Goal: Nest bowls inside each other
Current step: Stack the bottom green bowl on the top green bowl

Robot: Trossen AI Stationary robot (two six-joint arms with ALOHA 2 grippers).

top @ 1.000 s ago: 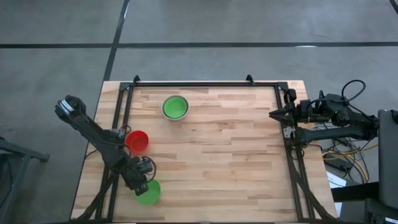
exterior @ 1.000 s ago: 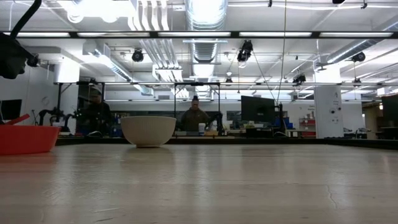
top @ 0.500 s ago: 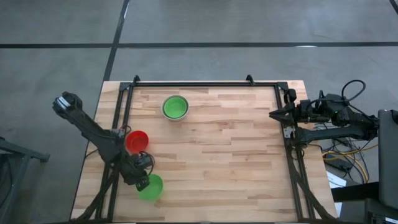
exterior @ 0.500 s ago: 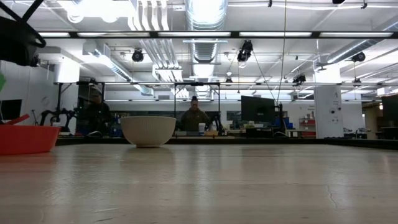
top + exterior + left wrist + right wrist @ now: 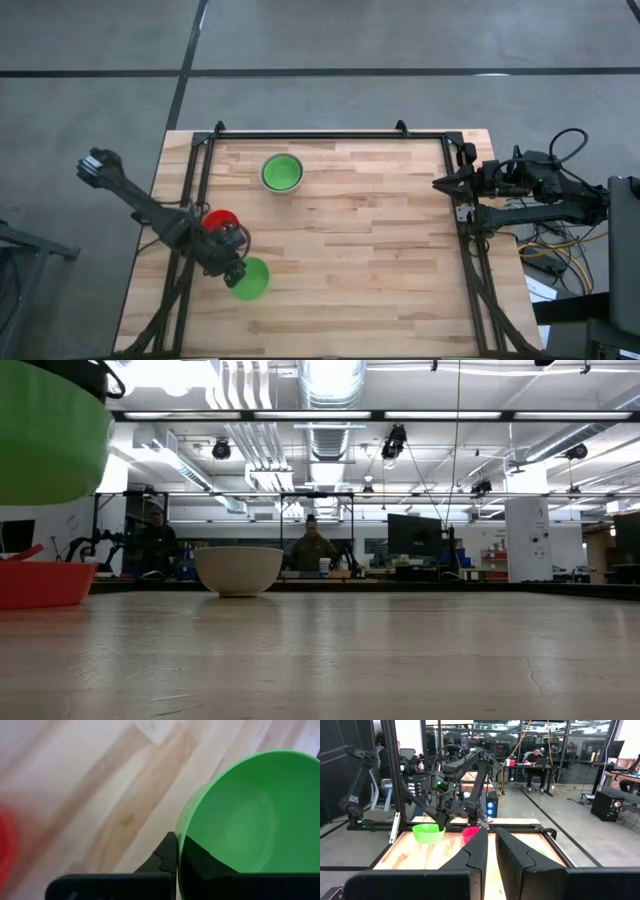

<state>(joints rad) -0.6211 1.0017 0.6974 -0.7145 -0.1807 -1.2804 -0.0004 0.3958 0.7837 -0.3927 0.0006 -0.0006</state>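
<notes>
Lifted green bowl [image 5: 50,430] now in top-left corner of low view

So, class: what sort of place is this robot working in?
Probably a robotics lab or open workshop: exposed ceiling ducts, desks with monitors where people sit, and a framed wooden table.

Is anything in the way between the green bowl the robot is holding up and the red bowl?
Nothing visible. The left gripper holds the green bowl by its rim, lifted off the table. The red bowl sits close beside it, partly hidden under the arm from above, with only bare wood between.
</notes>
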